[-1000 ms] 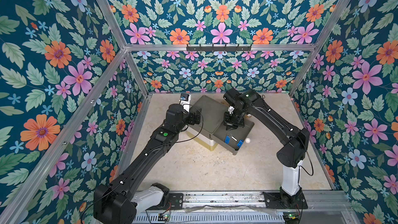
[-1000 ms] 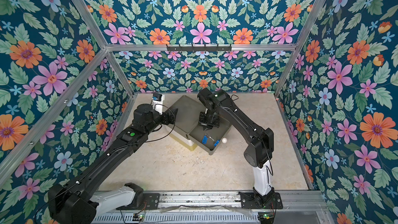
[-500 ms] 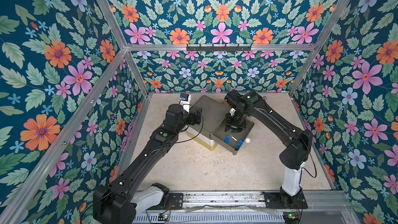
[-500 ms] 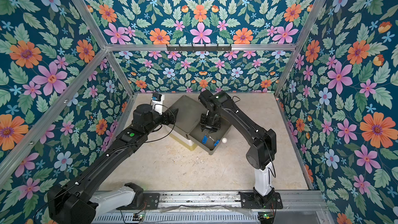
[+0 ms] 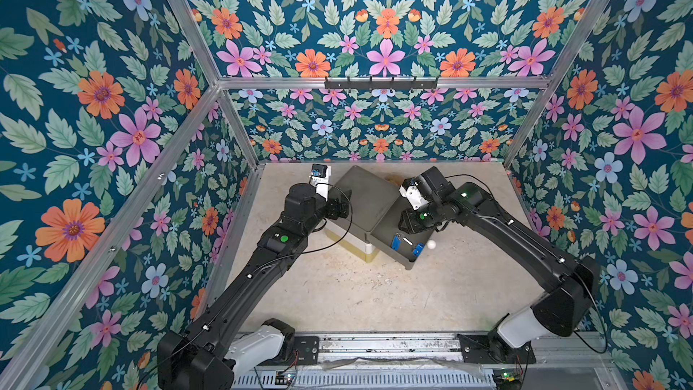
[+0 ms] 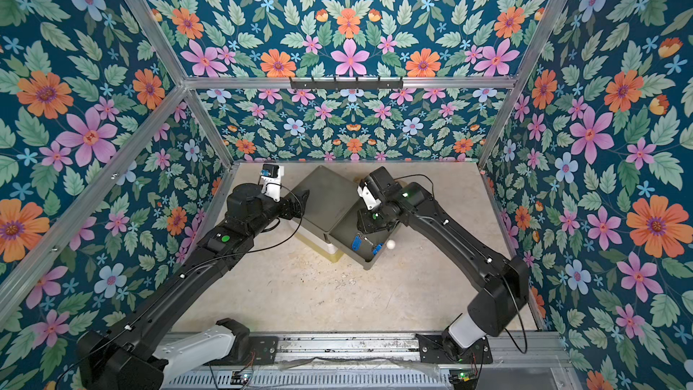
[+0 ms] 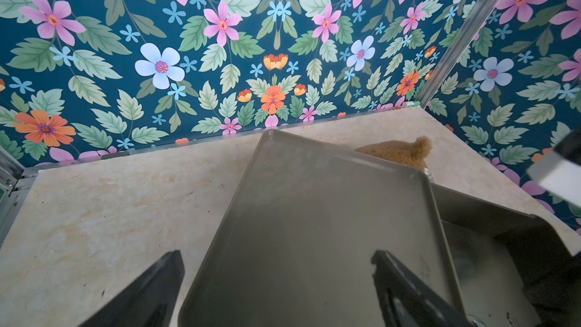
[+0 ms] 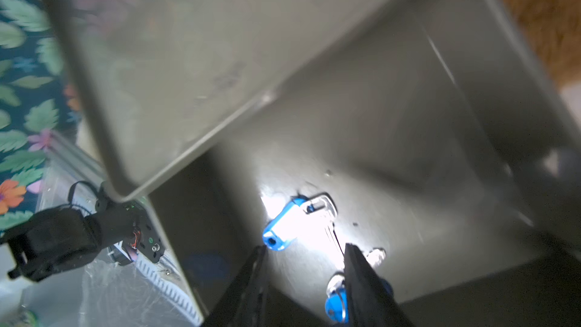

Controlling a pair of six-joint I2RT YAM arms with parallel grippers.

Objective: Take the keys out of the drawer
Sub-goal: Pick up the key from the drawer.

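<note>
The grey drawer (image 5: 390, 253) stands pulled out of the cabinet (image 5: 365, 196). Two keys with blue tags lie on its floor, one (image 5: 395, 241) toward the middle and one (image 5: 417, 250) by the front wall. My right gripper (image 5: 408, 228) reaches down into the drawer. In the right wrist view it (image 8: 305, 248) is open and holds nothing. The first blue-tagged key (image 8: 283, 224) lies just beyond its fingertips. The second (image 8: 336, 303) is partly hidden behind one finger. My left gripper (image 7: 276, 256) is open over the cabinet's top, its fingers straddling one edge.
A white round knob (image 5: 431, 244) sticks out of the drawer front. A brown plush thing (image 7: 396, 152) lies behind the cabinet. Pale yellow lower drawers (image 5: 360, 251) show under the grey top. A black hook rail (image 5: 380, 83) hangs on the back wall. Floral walls close in three sides.
My right gripper has gone from shut to open and shifted a little toward the drawer's front. The left arm has not moved.
</note>
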